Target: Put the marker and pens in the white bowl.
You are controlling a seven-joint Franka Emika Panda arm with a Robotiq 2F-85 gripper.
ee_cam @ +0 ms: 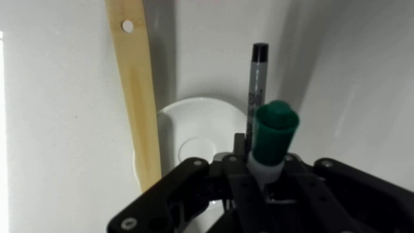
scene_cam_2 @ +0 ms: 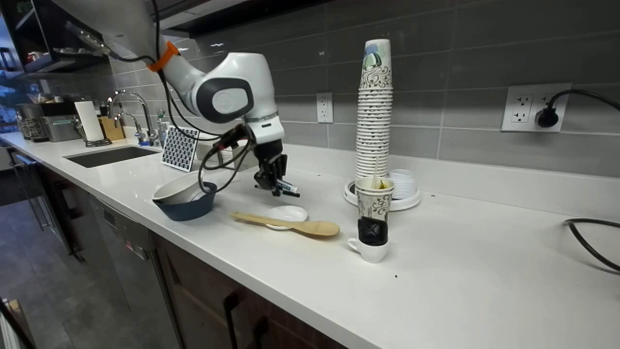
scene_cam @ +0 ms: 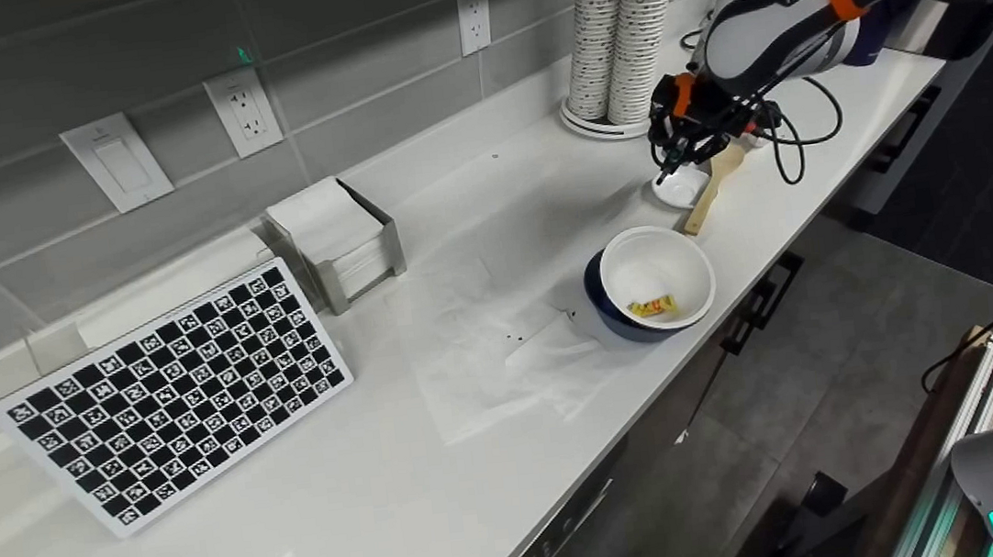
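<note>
Black pincer [ee_cam: 264,170] narrowed, gripping one white green-capped marker [ee_cam: 274,136], one slim grey black-ended pen [ee_cam: 257,77]. Below pincer, one tan wooden spoon [ee_cam: 137,97] lying over one round white saucer [ee_cam: 208,118].

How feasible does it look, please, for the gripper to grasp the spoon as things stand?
Probably not: the gripper looks shut on the marker and pen, so it would likely need to release them first. The spoon itself lies uncovered, partly over the dish.
</note>
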